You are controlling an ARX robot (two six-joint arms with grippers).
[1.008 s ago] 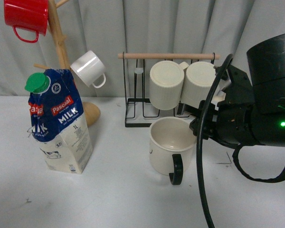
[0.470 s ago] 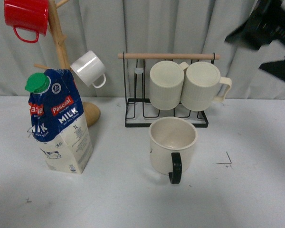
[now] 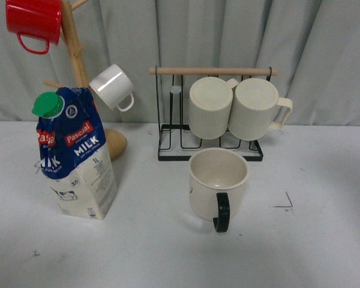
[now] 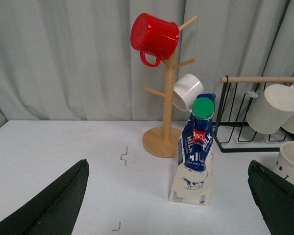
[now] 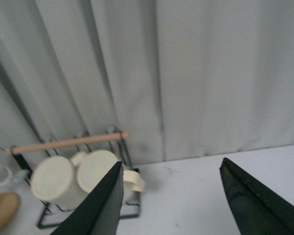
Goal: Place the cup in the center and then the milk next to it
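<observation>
The cup, a large cream mug with a black handle turned toward me, stands upright on the white table in front of the wire rack. Its rim also shows at the edge of the left wrist view. The milk stands upright at the table's left, a blue and cream carton with a green cap. In the left wrist view the milk is just ahead of my left gripper, which is open and empty. My right gripper is open and empty, raised and facing the curtain. Neither gripper shows in the front view.
A wooden mug tree behind the milk holds a red mug and a small white mug. A black wire rack behind the cup holds two ribbed cream mugs. A grey curtain hangs behind the table.
My right arm, which was low beside the cup on its right, has risen and left the front view. The cup and the milk have not moved.
</observation>
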